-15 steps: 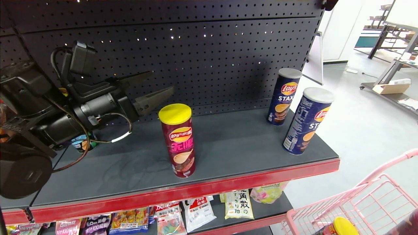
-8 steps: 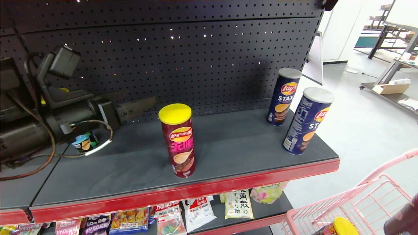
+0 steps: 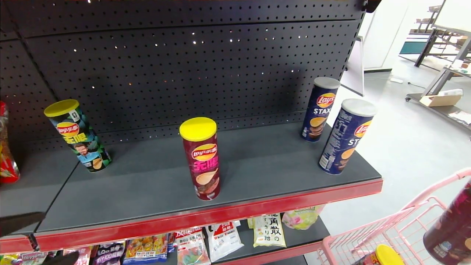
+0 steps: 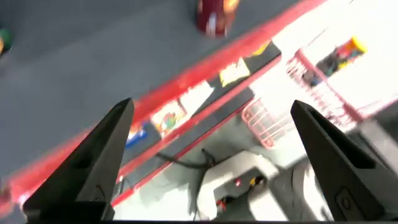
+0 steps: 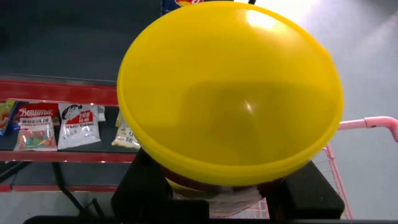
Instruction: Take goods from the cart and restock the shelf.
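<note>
Lower right, right claw (image 5: 227, 200): clamped on the held can (image 5: 230, 87), a maroon tube with a yellow lid. Both dark fingers hug the body just under the lid, and I judge the grip secure.
Held can, place: at the lower right edge of the head frame, above the pink cart (image 3: 368, 223). It is off the shelf (image 3: 257, 169) and higher than the shelf's surface.
Lower left, left claw (image 4: 211, 104): spread wide with nothing in it. Its dark tips poke into the lower left corner of the head frame, in front of the shelf's red lip.
Cart: one more yellow-lidded cart can (image 3: 381, 255) shows at the bottom edge, right of centre. I cannot tell what else is inside.
Shelf stock: four cans stand upright.
- The green can (image 3: 77, 136) is at the left, close to the pegboard.
- The maroon can (image 3: 200, 158) is in the middle, nearer the front.
- The rear blue can (image 3: 319, 108) and front blue can (image 3: 347, 136) are at the right, near each other but apart.
Below: snack bags (image 3: 224, 239) hang along the lower shelf.
Done so far: by my reading I am partway, with four cans up and a fifth lifted out.
Left to do: the held can has to go onto the shelf. Bare stretches lie either side of the maroon can. After that, I would fetch the cart can.
</note>
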